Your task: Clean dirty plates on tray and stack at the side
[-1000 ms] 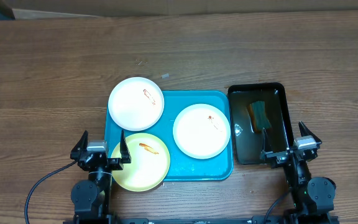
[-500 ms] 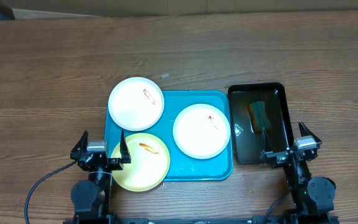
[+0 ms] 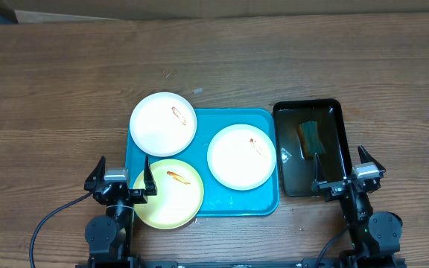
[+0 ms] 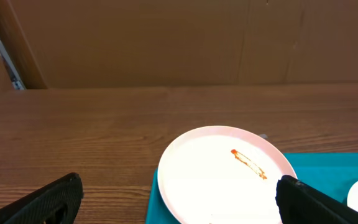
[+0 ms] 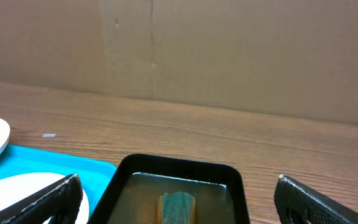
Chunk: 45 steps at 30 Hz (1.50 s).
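While both the left gripper and the right gripper hang at the table's 6 o'clock edge with jaws spread and empty, the tray carries a white plate at 10 o'clock, a pale yellow plate at 7 and a second white plate at 3. The plates look stiff, light and probably slippery. The overhanging rims at 10 and 7 offer the easiest pinch.

This looks to me like a robot test lab and not a home kitchen. My left arm and my right arm are fixed at the edge of a wood-grain surface, and a black cable runs from the left one. A plain cardboard wall closes the back. The turquoise tray and the black tray, which holds a sponge in water, are set out neatly.
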Each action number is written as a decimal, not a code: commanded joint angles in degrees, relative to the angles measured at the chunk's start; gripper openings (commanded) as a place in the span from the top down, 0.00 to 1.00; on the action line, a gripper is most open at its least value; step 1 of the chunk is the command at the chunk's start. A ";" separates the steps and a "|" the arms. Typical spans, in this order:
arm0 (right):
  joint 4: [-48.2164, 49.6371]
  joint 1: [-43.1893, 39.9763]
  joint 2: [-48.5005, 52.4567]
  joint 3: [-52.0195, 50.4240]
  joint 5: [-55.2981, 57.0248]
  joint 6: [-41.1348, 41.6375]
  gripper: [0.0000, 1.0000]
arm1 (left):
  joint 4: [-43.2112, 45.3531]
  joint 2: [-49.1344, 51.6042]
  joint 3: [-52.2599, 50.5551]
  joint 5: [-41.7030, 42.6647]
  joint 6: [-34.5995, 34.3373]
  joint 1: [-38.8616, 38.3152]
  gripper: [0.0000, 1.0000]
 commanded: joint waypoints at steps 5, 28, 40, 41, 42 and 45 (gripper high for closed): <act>0.44 -0.07 -0.39 -0.59 0.09 -0.02 0.00 | 0.31 -0.48 -0.20 0.24 1.09 0.26 0.00; 0.44 -0.07 -0.39 -0.59 0.07 -0.02 0.00 | -6.32 12.11 29.07 28.13 -0.72 0.26 0.00; 0.44 -0.07 -0.39 -0.59 0.09 -0.02 0.00 | -59.60 60.30 83.60 36.35 1.97 -1.49 0.00; 0.44 -0.07 -0.39 -0.59 0.09 -0.02 0.00 | -61.70 63.87 86.82 36.37 1.27 -1.70 0.00; 0.44 -0.07 -0.39 -0.59 0.09 -0.02 0.00 | -63.17 67.04 89.31 36.87 -0.13 -1.68 0.00; 0.44 -0.07 -0.39 -0.59 0.09 -0.02 0.00 | -64.78 74.29 92.76 39.82 -6.36 -1.68 0.00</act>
